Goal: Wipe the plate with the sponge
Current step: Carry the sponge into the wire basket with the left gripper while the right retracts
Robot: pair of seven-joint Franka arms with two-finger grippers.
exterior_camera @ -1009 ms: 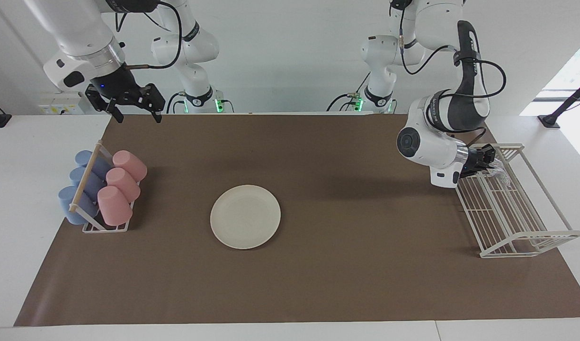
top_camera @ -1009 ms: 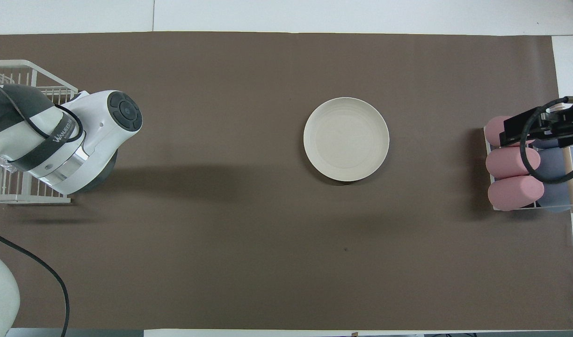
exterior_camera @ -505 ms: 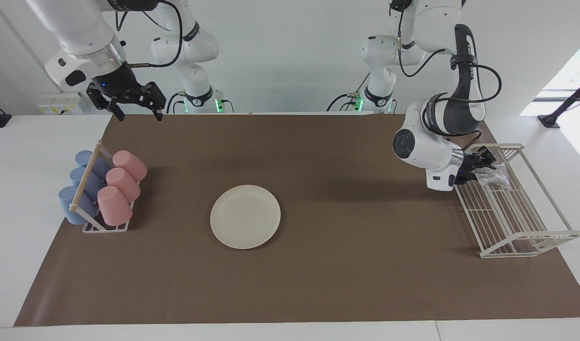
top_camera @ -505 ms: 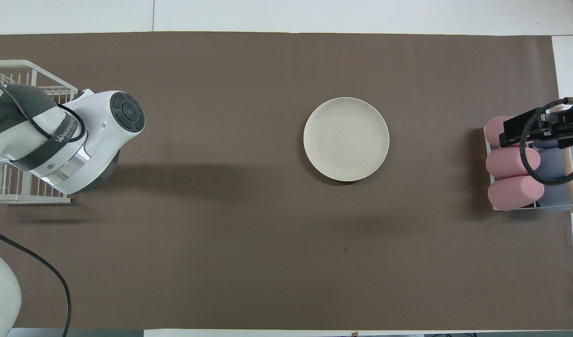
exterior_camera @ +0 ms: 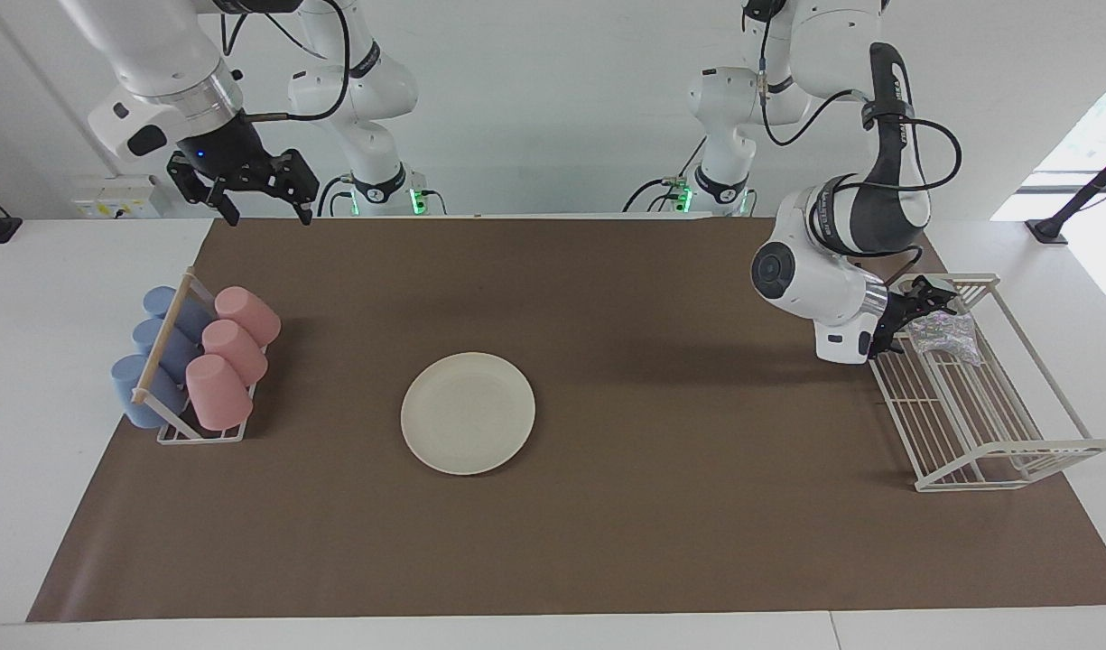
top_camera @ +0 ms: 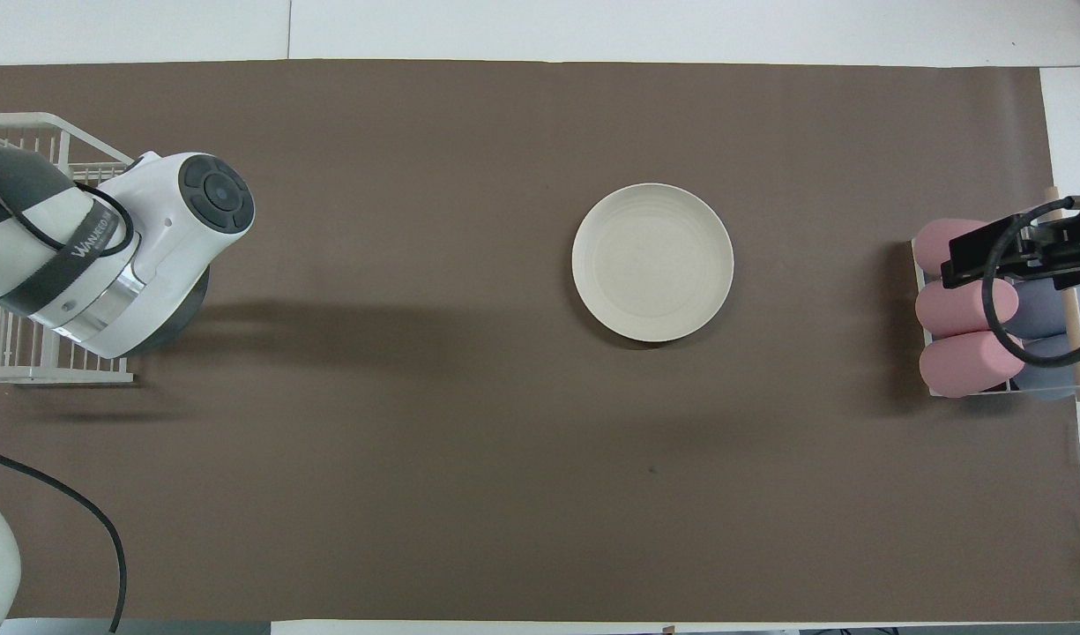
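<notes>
While the left gripper [exterior_camera: 924, 307] is open by the sponge [exterior_camera: 943, 332] over the wire rack [exterior_camera: 995, 424], the plate [exterior_camera: 468, 413] lies well apart. Right gripper [exterior_camera: 262, 213] waits raised, fingers spread.

One cream plate [exterior_camera: 468, 413] sits out. Three pink cups [exterior_camera: 230, 356] and three blue cups [exterior_camera: 155, 348] fill one small rack [exterior_camera: 200, 435]. One white wire rack [exterior_camera: 972, 397] holds one silvery sponge [exterior_camera: 943, 333]. Two grippers show: left gripper [exterior_camera: 923, 302], right gripper [exterior_camera: 262, 213].

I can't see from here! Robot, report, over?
Left gripper at sponge in wire rack. Right gripper open, waiting. Plate unwiped, unobstructed.
</notes>
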